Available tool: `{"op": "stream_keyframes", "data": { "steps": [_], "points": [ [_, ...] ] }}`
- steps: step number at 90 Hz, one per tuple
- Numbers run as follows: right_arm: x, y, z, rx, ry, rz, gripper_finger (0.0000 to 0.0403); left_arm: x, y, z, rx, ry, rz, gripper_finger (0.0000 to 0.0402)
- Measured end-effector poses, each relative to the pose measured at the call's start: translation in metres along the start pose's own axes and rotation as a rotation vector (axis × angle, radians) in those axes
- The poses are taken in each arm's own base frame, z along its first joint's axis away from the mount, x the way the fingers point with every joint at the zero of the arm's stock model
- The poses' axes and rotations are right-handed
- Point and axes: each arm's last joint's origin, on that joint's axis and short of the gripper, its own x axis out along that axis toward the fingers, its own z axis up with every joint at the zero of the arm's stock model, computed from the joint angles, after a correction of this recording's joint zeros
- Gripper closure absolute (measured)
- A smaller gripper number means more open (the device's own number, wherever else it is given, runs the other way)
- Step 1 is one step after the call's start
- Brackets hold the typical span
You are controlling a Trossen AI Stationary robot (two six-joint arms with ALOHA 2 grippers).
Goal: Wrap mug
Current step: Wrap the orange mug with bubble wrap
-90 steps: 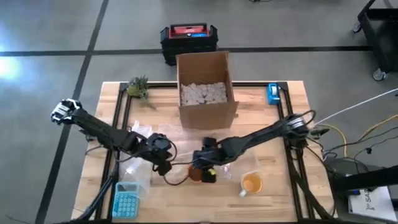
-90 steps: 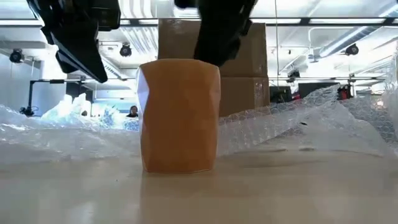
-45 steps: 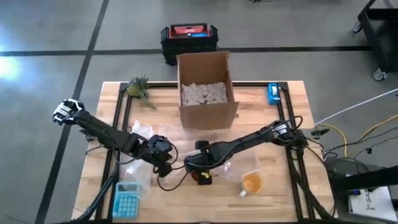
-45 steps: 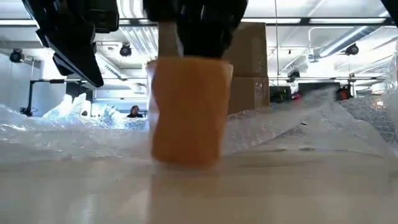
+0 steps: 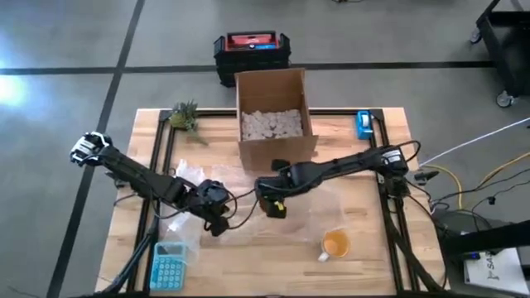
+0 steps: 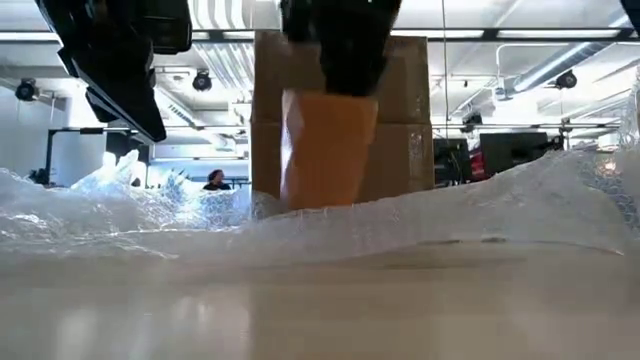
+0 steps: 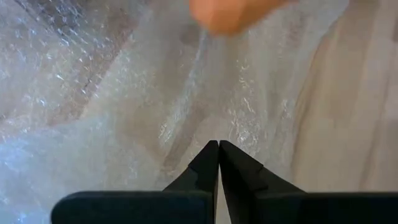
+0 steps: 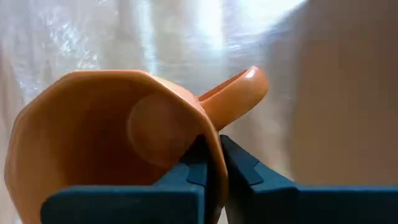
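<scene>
Nearest the front edge of the worktop (image 5: 364, 265): a blue calculator (image 5: 168, 266) by the front left corner and a second orange mug (image 5: 334, 244) toward the front right, both idle.

Left tool (image 5: 217, 222) sits low at the left-centre, fingers (image 7: 211, 163) pressed together with nothing visibly caught between them; the tips rest over the bubble wrap (image 6: 480, 215). Cannot tell whether a film edge is pinched.

Right tool (image 8: 210, 163) is clamped narrow on the rim wall of the orange mug (image 6: 328, 148), one finger inside, one outside. The mug hangs above the wrap, mid-worktop, just in front of the cardboard box (image 5: 274, 116).

Risks, judged from here:
- Thin rim pinch on a smooth glazed-looking wall; mug could pivot or slip out if swung fast.
- Wrap is light, crinkly and slick; a hard set-down could push it aside or bunch it, so the mug lands off the sheet.
- Left tool may drag the sheet if it moves while the mug descends.
- Handle (image 8: 233, 98) could snag a fold.

Materials: mug faceted, angular sides, glossy orange, loop handle. Wrap clear, bubbled, rumpled into ridges. Worktop pale wood planks with dark rails. Box brown corrugated, open, full of white packing peanuts (image 5: 270, 124). Far left corner: small green plant (image 5: 184, 115). Far right edge: blue tape dispenser (image 5: 363, 124).
</scene>
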Motion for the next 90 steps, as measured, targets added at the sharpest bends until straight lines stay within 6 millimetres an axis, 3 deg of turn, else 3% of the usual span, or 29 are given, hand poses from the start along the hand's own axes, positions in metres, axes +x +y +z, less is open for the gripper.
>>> {"op": "stream_keyframes", "data": {
  "steps": [5,16,30,38,49,59,70,76,90],
  "points": [
    [0.011,0.000,-0.005,0.001,0.025,-0.005,0.0401,0.000,0.000,0.000,-0.001,0.001,0.000,0.0402],
    [0.015,0.000,-0.004,0.035,-0.015,-0.015,0.0394,0.000,0.000,0.000,-0.004,-0.002,-0.003,0.0402],
    [0.014,0.000,-0.005,0.037,-0.017,-0.013,0.0346,0.000,-0.001,0.001,-0.006,-0.006,-0.007,0.0402],
    [-0.001,-0.003,-0.003,0.028,-0.007,-0.009,0.0306,0.000,-0.001,0.001,-0.006,-0.008,-0.009,0.0402],
    [-0.042,-0.008,-0.006,0.016,0.014,-0.005,0.0255,0.000,-0.001,0.001,-0.008,-0.009,-0.010,0.0402],
    [-0.078,-0.011,-0.027,0.010,0.069,-0.016,0.0221,0.000,-0.001,0.001,-0.009,-0.010,-0.012,0.0402],
    [-0.104,-0.009,-0.065,0.009,0.083,-0.017,0.0198,0.000,-0.001,0.001,-0.010,-0.013,-0.015,0.0402],
    [-0.105,-0.010,-0.088,0.027,0.074,-0.011,0.0190,0.000,-0.001,0.001,-0.010,-0.013,-0.015,0.0402],
    [-0.087,-0.007,-0.138,0.031,0.104,-0.007,0.0183,0.000,-0.002,0.002,-0.011,-0.016,-0.017,0.0402]
  ]
}}
